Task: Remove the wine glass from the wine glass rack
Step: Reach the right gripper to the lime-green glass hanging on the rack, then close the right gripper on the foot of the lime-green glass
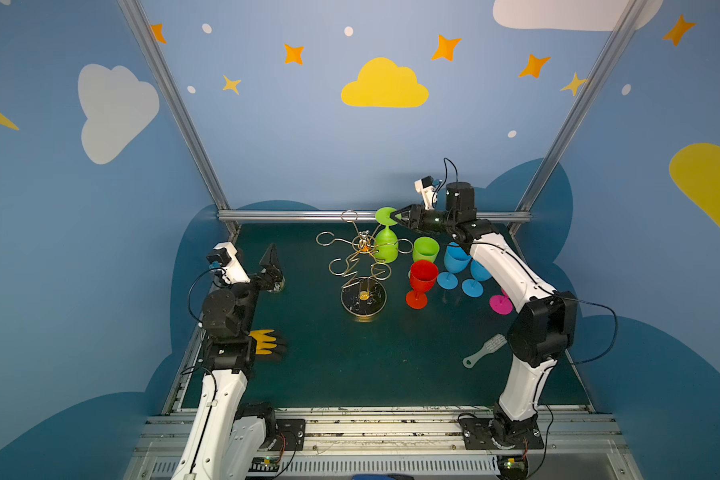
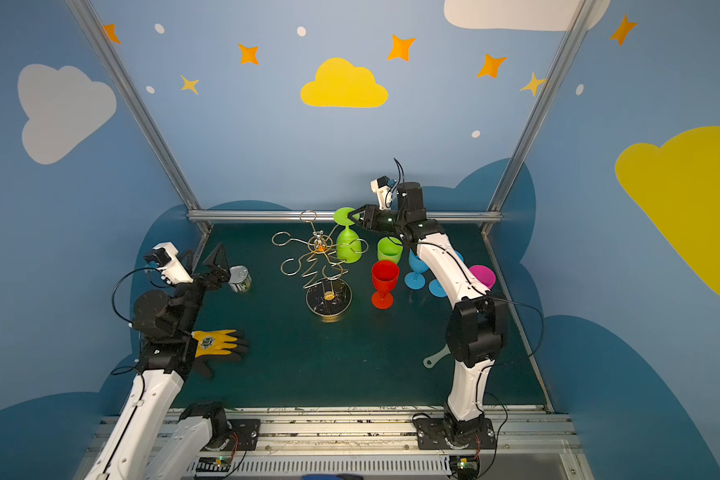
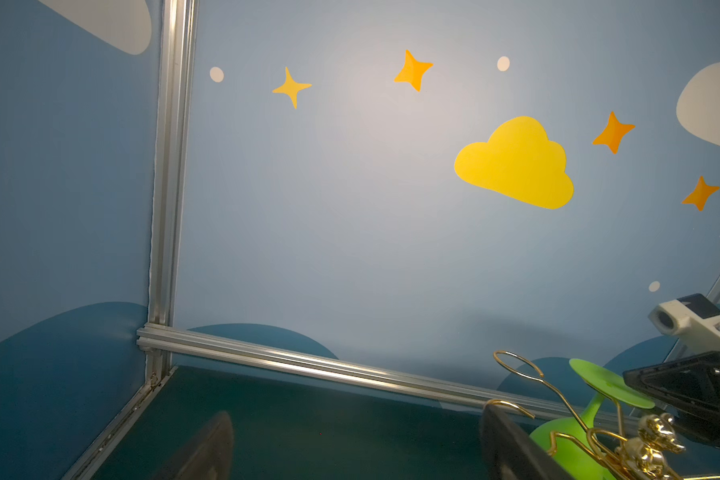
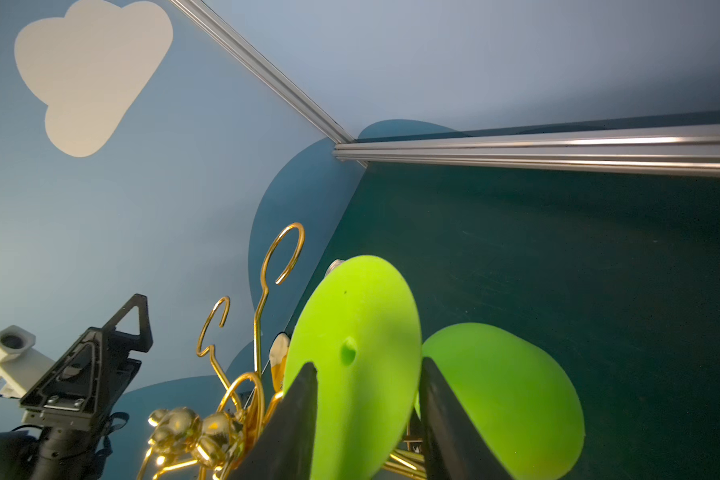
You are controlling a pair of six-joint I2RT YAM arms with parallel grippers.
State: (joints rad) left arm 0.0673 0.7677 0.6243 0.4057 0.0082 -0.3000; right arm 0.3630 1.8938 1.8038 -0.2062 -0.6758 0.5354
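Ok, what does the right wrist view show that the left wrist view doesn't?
Only the right wrist view: the right claw's fingers on either side of the green wine glass's foot, not yet gripping it, and the left claw standing open beyond. Only the left wrist view: the glass's stem, and the right claw seen from outside at the foot. Both: the upside-down glass, the gold rack and its small gold figure.

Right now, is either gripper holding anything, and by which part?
The right gripper is closing on the upside-down green wine glass's foot, one finger to each side; the glass hangs on the wine glass rack. The left gripper is open, empty.
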